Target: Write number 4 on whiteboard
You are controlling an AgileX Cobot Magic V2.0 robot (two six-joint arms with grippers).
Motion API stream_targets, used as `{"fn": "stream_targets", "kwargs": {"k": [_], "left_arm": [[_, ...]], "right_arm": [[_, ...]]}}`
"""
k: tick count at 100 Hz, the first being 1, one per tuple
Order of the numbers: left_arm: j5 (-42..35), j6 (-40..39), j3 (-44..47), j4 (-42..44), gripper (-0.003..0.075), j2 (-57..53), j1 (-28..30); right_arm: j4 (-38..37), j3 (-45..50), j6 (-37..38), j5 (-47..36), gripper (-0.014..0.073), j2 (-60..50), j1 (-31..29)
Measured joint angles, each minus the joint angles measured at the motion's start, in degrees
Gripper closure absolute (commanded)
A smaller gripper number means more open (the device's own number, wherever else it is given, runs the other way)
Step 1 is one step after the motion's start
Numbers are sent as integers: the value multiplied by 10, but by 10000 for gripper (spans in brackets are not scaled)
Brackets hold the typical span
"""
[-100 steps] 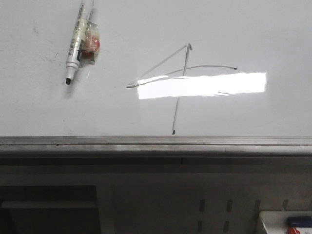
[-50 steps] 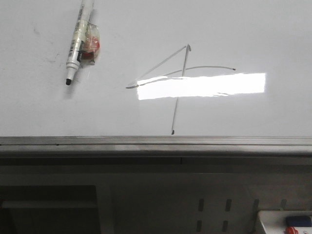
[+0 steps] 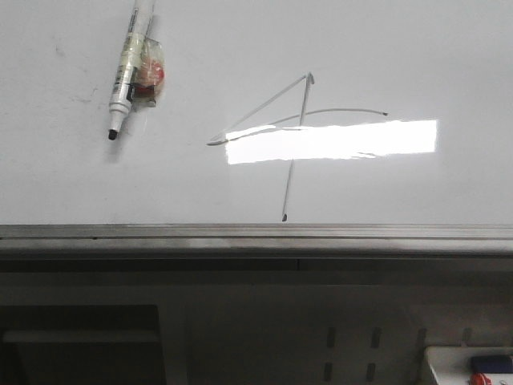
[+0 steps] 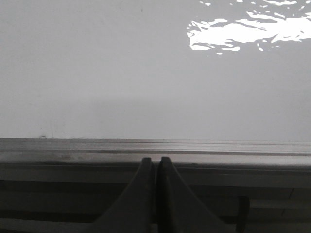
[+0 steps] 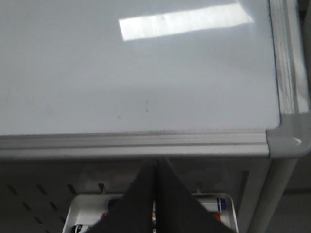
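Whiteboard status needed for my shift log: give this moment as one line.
number 4: drawn | whiteboard: marker lying, uncapped | left pincer: shut, empty | right pincer: shut, empty

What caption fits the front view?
A finished number 4 on the whiteboard, with an uncapped marker lying beside it.

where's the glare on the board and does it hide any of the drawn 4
Front view: a bright rectangular glare on the glossy white whiteboard washes out the middle of the thin dark hand-drawn number 4. Left wrist view: a broken glare patch, no strokes visible. Right wrist view: a glare strip with its right end near the grey metal edge rail.
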Motion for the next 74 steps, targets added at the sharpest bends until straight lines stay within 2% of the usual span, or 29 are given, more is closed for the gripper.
{"fn": "stream_targets", "kwargs": {"k": [74], "left_arm": [[0,0,0,0,741,0,0]], "right_arm": [[0,-1,-12,8,659,-25,0]]}}
